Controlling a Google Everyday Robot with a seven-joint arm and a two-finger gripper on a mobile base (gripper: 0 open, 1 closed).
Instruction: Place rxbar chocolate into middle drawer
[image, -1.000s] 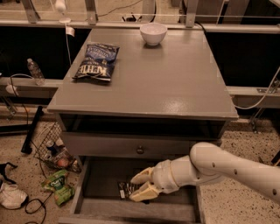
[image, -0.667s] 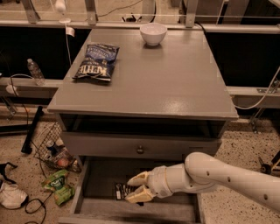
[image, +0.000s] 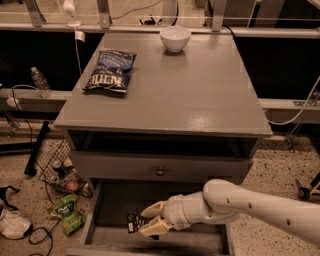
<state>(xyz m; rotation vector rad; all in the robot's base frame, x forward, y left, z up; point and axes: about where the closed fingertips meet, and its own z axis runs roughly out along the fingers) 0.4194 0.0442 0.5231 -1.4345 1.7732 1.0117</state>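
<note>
Down in front of the tabletop's front edge, the drawer is pulled out. The end effector is inside it, left of centre, coming in from the front-right corner side. The bar is right at its tip, low over the dark floor. Is it clamped or already let go? It is clamped, but I cannot tell whether the bar touches the floor.

So what could spoil this? If the bar is set free above the floor, it may tip and end up leaning on the drawer's front wall, which is close by. If it clings to the end effector, pulling out would drag it over that low wall and onto the ground. The arm passes in front of the shut drawer front — a straight lift would likely clear it. A swing right could shove the drawer's side wall.

Chip bag near the back-left corner and bowl at the back edge look well clear — no threat there.
</note>
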